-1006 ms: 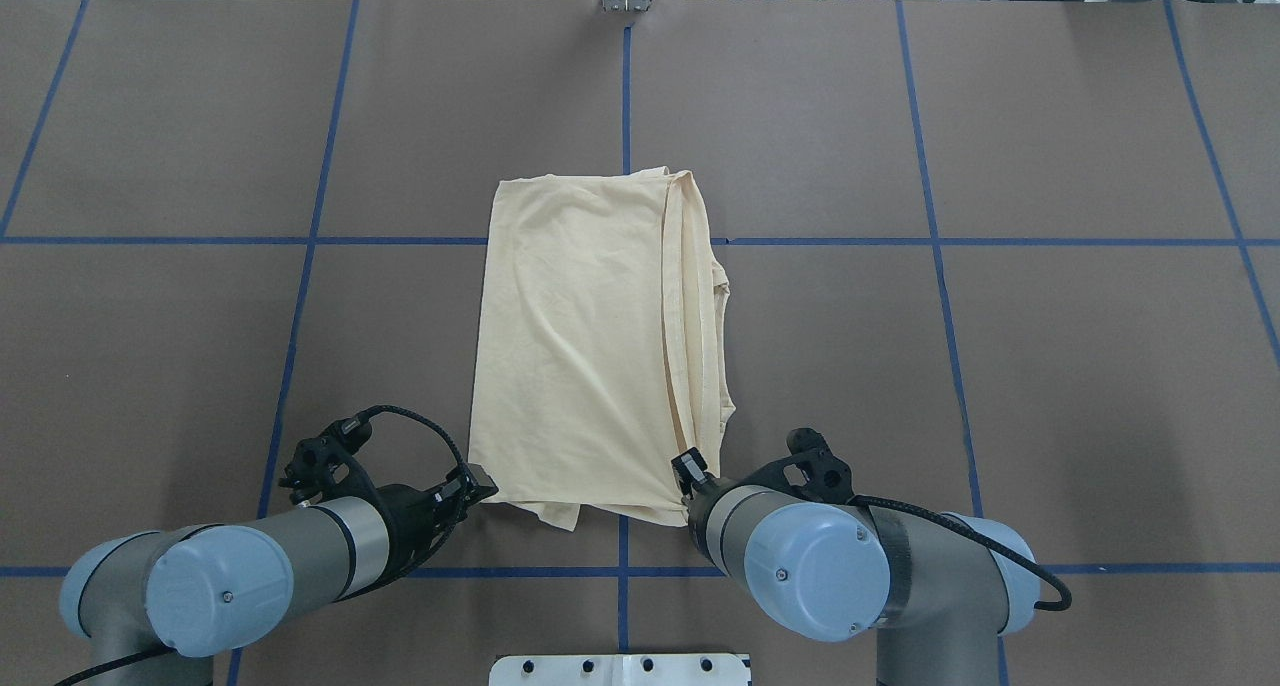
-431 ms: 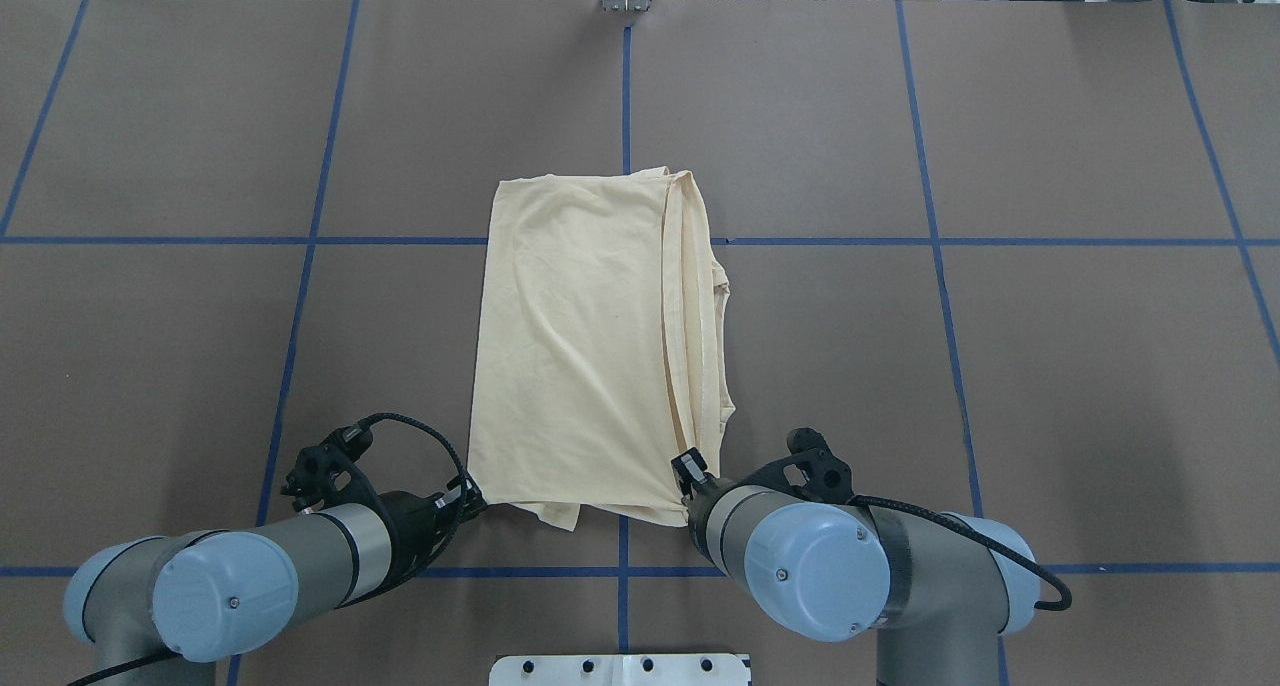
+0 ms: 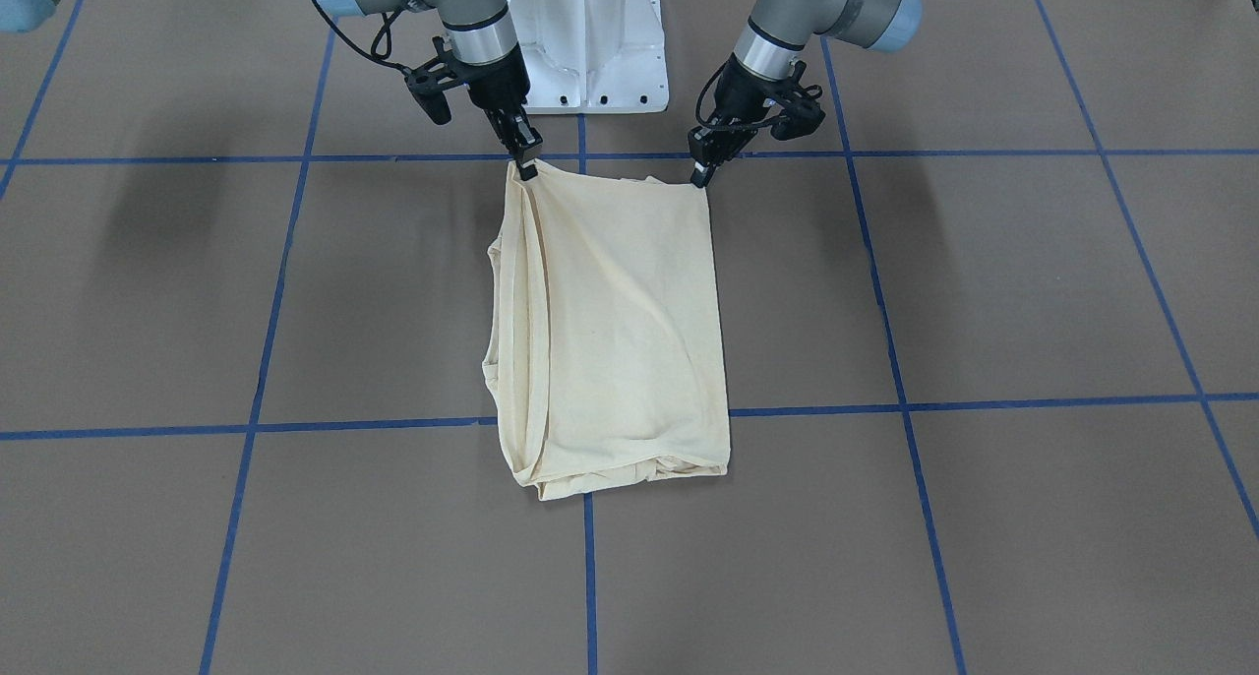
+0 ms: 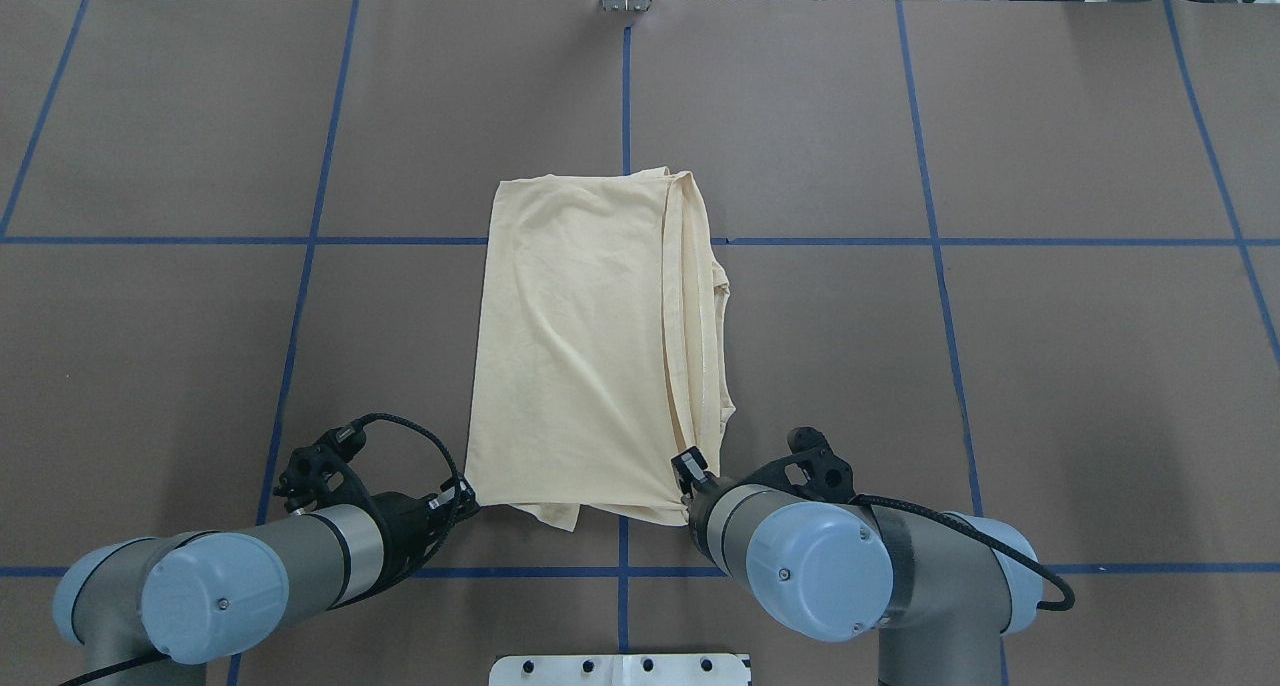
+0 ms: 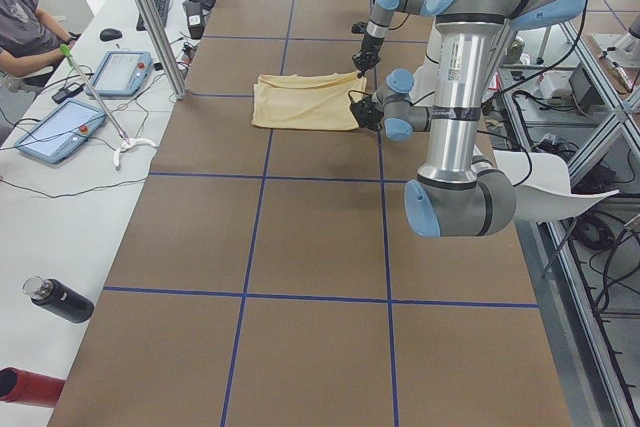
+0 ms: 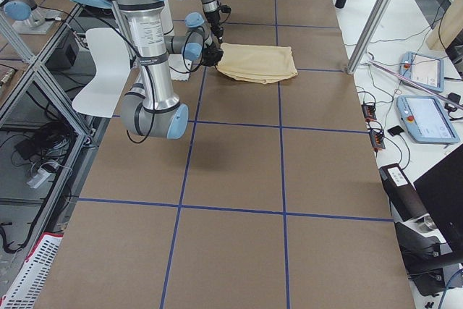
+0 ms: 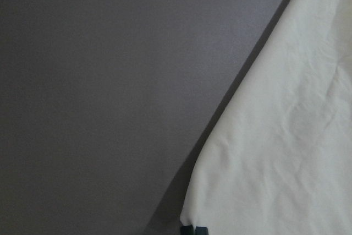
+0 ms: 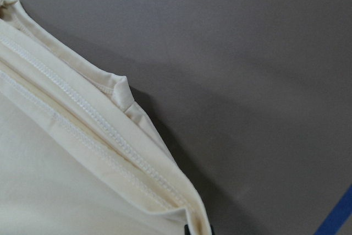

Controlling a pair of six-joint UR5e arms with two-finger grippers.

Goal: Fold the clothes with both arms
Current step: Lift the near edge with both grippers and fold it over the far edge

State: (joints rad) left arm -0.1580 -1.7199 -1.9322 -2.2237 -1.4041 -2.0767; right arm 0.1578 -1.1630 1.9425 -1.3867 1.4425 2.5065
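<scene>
The cream-yellow shirt (image 4: 580, 346) lies folded into a tall rectangle at the table's middle, its plain side up and stacked hems along its right edge (image 8: 82, 125). My left gripper (image 4: 468, 501) is shut on the near left corner, which the front view shows raised a little at that gripper (image 3: 700, 175). My right gripper (image 4: 687, 476) is shut on the near right corner, seen at the layered edge (image 3: 528, 168). Each wrist view shows cloth (image 7: 286, 152) running into the fingertips at the bottom edge. No print shows.
Brown table cover with blue tape lines (image 4: 625, 106). The white pedestal base (image 3: 590, 45) stands just behind the grippers. At the far side are a metal post (image 5: 150, 17), tablets (image 5: 60, 132), a seated person (image 5: 25, 27) and a black bottle (image 5: 60, 299).
My left gripper has closed on the near left corner and drawn back slightly toward the robot, stretching that corner. The right arm and the rest of the shirt have not moved.
</scene>
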